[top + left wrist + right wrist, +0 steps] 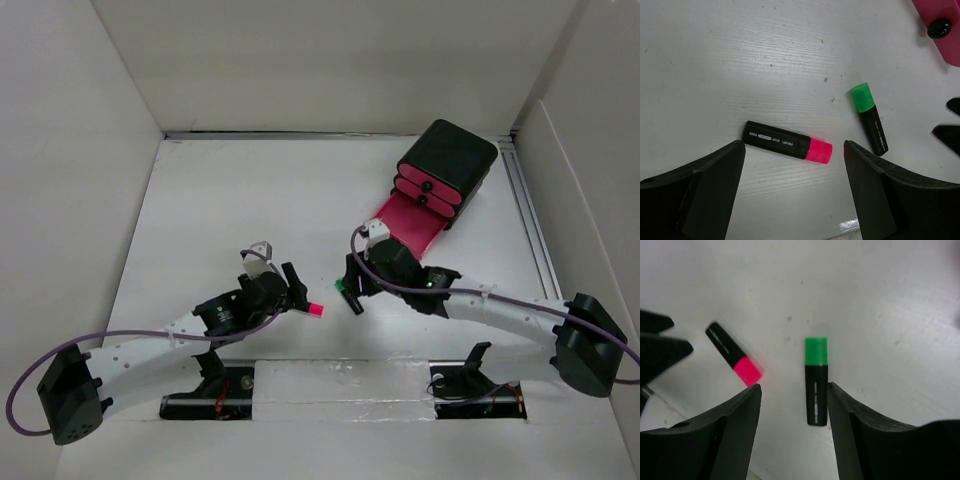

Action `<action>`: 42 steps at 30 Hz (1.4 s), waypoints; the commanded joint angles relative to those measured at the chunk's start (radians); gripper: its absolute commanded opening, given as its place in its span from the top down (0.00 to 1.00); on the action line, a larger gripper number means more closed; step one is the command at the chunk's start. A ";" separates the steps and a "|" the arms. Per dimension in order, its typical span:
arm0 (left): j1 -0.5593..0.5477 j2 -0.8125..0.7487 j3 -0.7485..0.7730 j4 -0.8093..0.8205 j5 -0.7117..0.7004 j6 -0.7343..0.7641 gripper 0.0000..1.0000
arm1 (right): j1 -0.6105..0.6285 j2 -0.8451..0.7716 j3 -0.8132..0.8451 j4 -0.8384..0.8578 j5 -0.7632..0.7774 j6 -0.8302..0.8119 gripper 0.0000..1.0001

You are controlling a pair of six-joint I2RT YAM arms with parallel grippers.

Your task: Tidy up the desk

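Left wall: a white panel wall (80, 200) is closing off the left edge of the desk.
Desk: the large flat white matte tabletop (250, 200) is lying bare across its left and far-middle stretches, giving open room there.
Left gripper (793, 150): its black jaws are standing wide apart, gripping nothing and straddling the marker below; one end of that marker is lying very close to a finger (715, 185).
Pink marker: a black-bodied highlighter with a pink cap (787, 142) is lying flat on the desk near the middle of the near edge.
Gap: a bare strip of desk is separating the two markers, which are lying near each other but apart.
Green marker: a black-bodied highlighter with a green cap (816, 381) is lying flat on the desk.
Right gripper (794, 390): its jaws are spread, holding nothing; the green marker is lying between them, closer to one finger (850, 425).
Box: a small black box with pink drawers (448, 160) is sitting at the far right corner, its lowest pink drawer (412, 222) pulled out toward the right arm.
Right edge: a metal rail (530, 230) is running along it, just beside the box.
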 commanded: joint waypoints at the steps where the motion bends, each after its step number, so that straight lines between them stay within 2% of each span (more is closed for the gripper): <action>1: -0.003 -0.011 -0.015 -0.042 -0.006 -0.052 0.24 | 0.044 0.001 -0.062 0.021 -0.032 0.040 0.36; 2: -0.003 -0.014 -0.014 -0.042 -0.006 -0.060 0.24 | 0.044 0.030 -0.072 0.021 -0.025 0.043 0.32; 6: -0.003 -0.032 -0.015 -0.036 -0.003 -0.068 0.24 | 0.064 0.121 -0.069 0.030 -0.035 0.037 0.30; 13: -0.003 -0.026 -0.026 -0.059 -0.024 -0.102 0.25 | 0.129 0.239 -0.013 0.006 0.005 0.026 0.35; 16: -0.003 -0.012 -0.020 -0.084 -0.040 -0.117 0.25 | 0.129 0.271 0.011 -0.020 0.049 0.022 0.47; 17: -0.003 -0.005 -0.019 -0.087 -0.041 -0.117 0.26 | 0.129 0.279 0.026 -0.034 0.067 0.025 0.56; 19: -0.003 -0.003 -0.017 -0.096 -0.044 -0.120 0.26 | 0.129 0.303 0.033 -0.056 0.118 0.026 0.63; 20: -0.003 -0.002 -0.017 -0.096 -0.043 -0.120 0.26 | 0.129 0.313 0.034 -0.060 0.129 0.029 0.72; 23: -0.003 0.002 -0.017 -0.097 -0.040 -0.122 0.26 | 0.129 0.328 0.033 -0.068 0.172 0.043 0.91; 28: -0.003 0.047 -0.008 -0.111 -0.018 -0.126 0.26 | 0.129 0.264 0.010 -0.066 0.219 0.065 0.97; 30: -0.003 0.063 -0.008 -0.108 -0.006 -0.126 0.26 | 0.129 0.221 0.011 -0.062 0.216 0.052 0.89; 31: -0.003 0.069 -0.008 -0.108 -0.006 -0.125 0.26 | 0.129 0.215 0.020 -0.059 0.195 0.031 0.78; 32: -0.003 0.066 -0.008 -0.107 -0.006 -0.126 0.26 | 0.129 0.210 0.028 -0.059 0.180 0.022 0.54; 33: -0.003 0.060 -0.012 -0.104 -0.004 -0.125 0.26 | 0.129 0.212 0.036 -0.063 0.163 0.016 0.47; 39: -0.003 -0.052 -0.045 -0.099 -0.017 -0.135 0.26 | 0.129 0.221 0.048 -0.008 0.075 -0.067 0.31; 42: -0.003 -0.089 -0.035 -0.125 -0.052 -0.145 0.27 | 0.129 0.279 0.094 -0.019 0.043 -0.087 0.31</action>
